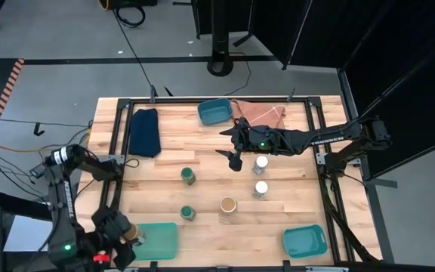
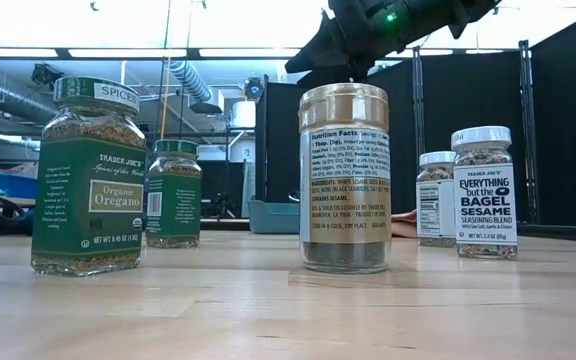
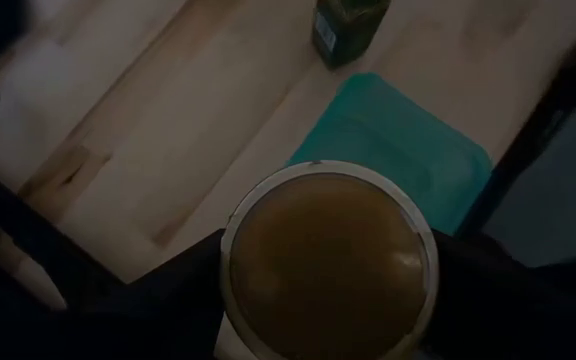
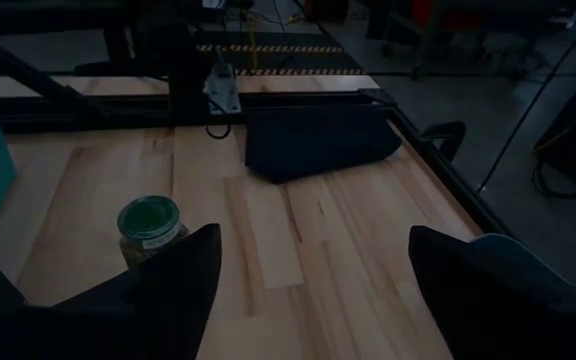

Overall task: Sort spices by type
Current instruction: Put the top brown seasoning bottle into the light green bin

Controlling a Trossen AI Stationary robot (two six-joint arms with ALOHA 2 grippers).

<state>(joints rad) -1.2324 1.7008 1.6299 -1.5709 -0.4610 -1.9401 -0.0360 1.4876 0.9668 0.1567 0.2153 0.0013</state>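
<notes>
The left hand [image 1: 131, 236] grasps a tan-lid jar [image 3: 330, 262] between its fingers, just beside the teal tray [image 1: 157, 240]. A green-lid jar [image 1: 188, 214] stands near, ahead of this hand. The right hand [image 1: 235, 159] is released, hanging above the worktop [image 1: 202, 189]; two white-lid jars [image 1: 260, 165] stand just beside it.

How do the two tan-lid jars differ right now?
One tan-lid jar is gripped between the left gripper's fingers, at the table's near-left corner beside the teal tray. The other tan-lid jar stands free mid-table, with no gripper on it. The held one sits away from the other jars; the free one stands among them. Both are upright with lids on.
</notes>
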